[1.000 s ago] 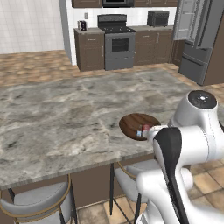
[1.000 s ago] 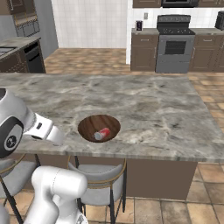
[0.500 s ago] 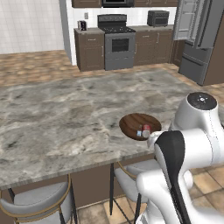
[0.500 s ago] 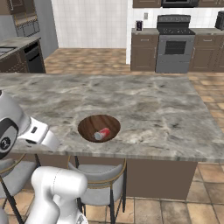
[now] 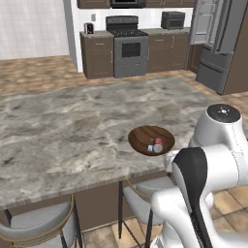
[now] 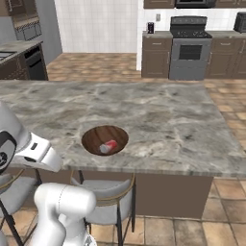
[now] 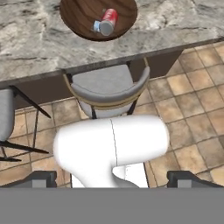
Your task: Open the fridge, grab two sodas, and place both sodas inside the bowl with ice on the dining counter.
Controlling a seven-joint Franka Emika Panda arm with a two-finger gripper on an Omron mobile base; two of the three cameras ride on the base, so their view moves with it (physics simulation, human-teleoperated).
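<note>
Pincer (image 7: pixel 112 175) tips sit wide apart, holding nothing. One red can (image 7: pixel 107 22) lies on its side in the bowl (image 5: pixel 143 135), near the table's (image 5: pixel 58 131) front edge. Light, rigid and likely slick, it suits a grip across its middle.

We see the bowl (image 5: pixel 151 139) on the dining counter (image 5: pixel 63 126), close to its near edge. In the bowl lies the can (image 7: pixel 107 21) on its side, with the ice (image 7: pixel 96 27) touching it. A stool (image 7: pixel 107 89) stands under the near edge, just below the bowl. Far behind the counter is the stove (image 5: pixel 129 46); the fridge (image 5: pixel 218 43) stands to its right.
</note>
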